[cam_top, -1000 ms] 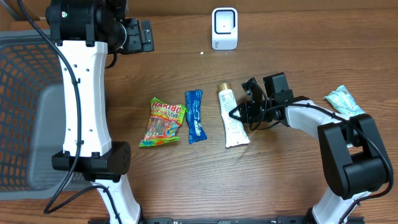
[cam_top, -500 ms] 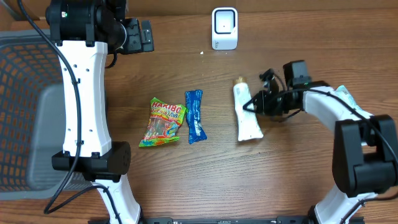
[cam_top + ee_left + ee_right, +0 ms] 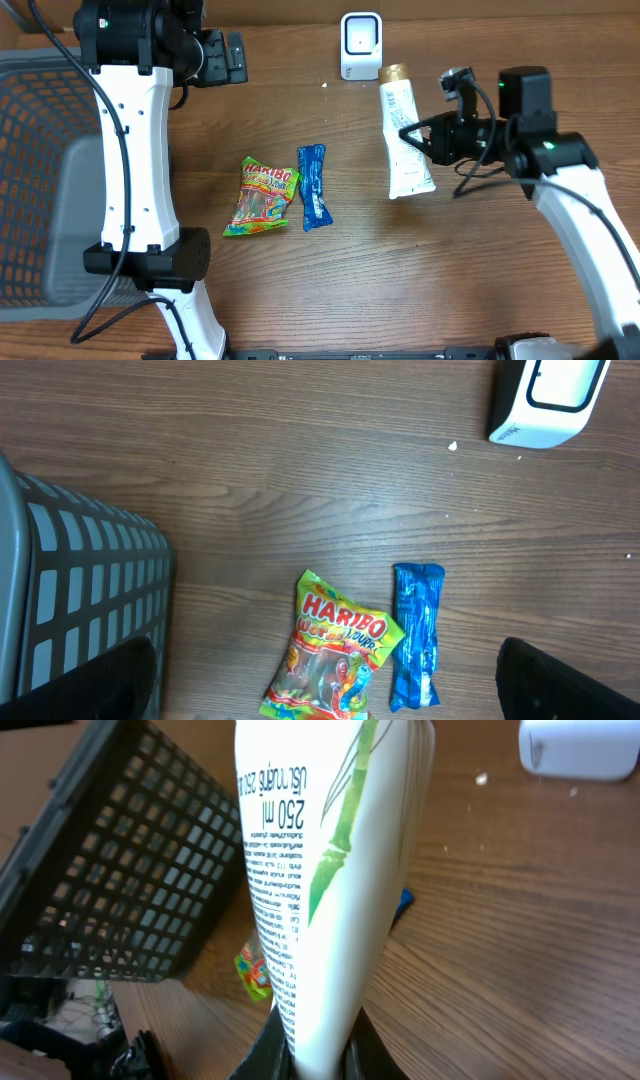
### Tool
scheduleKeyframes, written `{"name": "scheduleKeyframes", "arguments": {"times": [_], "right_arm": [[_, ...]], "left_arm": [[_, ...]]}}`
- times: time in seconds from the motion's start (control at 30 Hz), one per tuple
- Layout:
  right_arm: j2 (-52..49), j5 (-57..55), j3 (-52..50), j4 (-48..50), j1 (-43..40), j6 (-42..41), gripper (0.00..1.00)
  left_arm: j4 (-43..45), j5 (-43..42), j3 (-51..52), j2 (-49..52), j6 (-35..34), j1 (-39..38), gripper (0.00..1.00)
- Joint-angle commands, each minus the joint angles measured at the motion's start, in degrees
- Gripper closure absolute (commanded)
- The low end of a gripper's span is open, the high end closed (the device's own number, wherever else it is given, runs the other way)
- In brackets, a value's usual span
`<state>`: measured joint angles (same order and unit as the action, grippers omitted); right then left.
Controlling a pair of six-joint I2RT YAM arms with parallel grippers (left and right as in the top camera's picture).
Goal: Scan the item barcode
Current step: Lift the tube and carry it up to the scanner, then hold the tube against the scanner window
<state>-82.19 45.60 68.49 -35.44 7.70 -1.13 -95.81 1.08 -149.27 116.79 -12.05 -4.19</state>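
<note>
Basket: grey mesh, at the far left edge of the tabletop.
Left pincer: jaws spread wide with nothing between them, parked at the far side, left of the scanner; the left arm stands upright and takes no part.
Haribo bag and blue packet: side by side mid-tabletop, untouched.
Scanner: small white unit at the far edge.
Tube: white, clamped in the right pincer, which grips its body from the right; the cap end points far and sits just right of the scanner.
Step in hand: presenting the tube to the scanner.
Next move: likely bring the tube left and turn it until the barcode faces the scanner window; no barcode shows, only print.
Right arm: stretched from the right edge toward the far middle, wrist slanting down.
</note>
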Motion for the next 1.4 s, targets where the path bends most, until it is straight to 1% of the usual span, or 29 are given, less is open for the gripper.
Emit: {"name": "scheduleKeyframes", "arguments": {"times": [0.0,0.1,0.23,0.33,0.43,0.53,0.63,0.7,0.77,0.87,0.97,1.07,1.17,1.37], "right_arm": [[4.35,-0.68,2.25,0.11,0.31,-1.73,0.96],[5.07,-1.55,2.25,0.00,0.31,-3.63,0.96],[5.05,-5.46,2.25,0.35,0.31,-9.38,0.96],[4.94,-11.19,2.25,2.38,0.72,-16.48,0.96],[4.92,-21.94,2.25,2.99,2.95,-21.55,0.96],[4.33,-36.87,2.23,3.52,7.45,-21.51,0.96],[2.25,-51.54,2.25,6.27,12.74,-20.22,0.96],[0.11,-60.63,2.25,9.55,16.52,-15.54,0.96],[-2.05,-69.57,2.25,13.25,19.80,-12.79,0.96],[-4.74,-79.06,2.25,19.30,23.93,-9.33,0.96],[-5.38,-80.02,2.25,23.26,26.45,-7.34,0.96],[-5.35,-76.91,3.32,25.49,27.21,-7.32,0.96],[-5.38,-71.14,6.43,23.78,27.15,-5.29,0.96],[-8.20,-71.25,18.47,15.82,26.40,-1.27,0.96]], "left_arm": [[0.07,-0.50,-0.02,0.70,-0.81,-0.33,0.01],[0.07,-0.50,-0.02,0.70,-0.81,-0.33,0.00],[0.07,-0.52,-0.02,0.70,-0.81,-0.33,0.00],[0.07,-0.50,-0.02,0.70,-0.81,-0.33,0.00],[0.07,-0.50,-0.02,0.70,-0.81,-0.33,0.00],[0.07,-0.50,-0.02,0.70,-0.81,-0.33,0.00],[0.07,-0.50,-0.02,0.70,-0.83,-0.33,0.00],[0.07,-0.50,-0.02,0.70,-0.81,-0.33,0.00],[0.07,-0.50,-0.02,0.70,-0.83,-0.33,0.00],[0.07,-0.52,-0.02,0.70,-0.81,-0.33,0.00],[0.07,-0.50,-0.02,0.70,-0.83,-0.33,0.00],[0.07,-0.50,-0.02,0.70,-0.83,-0.33,0.00],[0.07,-0.50,-0.02,0.70,-0.81,-0.33,0.01],[0.07,-0.50,-0.02,0.70,-0.83,-0.33,0.00]]}}
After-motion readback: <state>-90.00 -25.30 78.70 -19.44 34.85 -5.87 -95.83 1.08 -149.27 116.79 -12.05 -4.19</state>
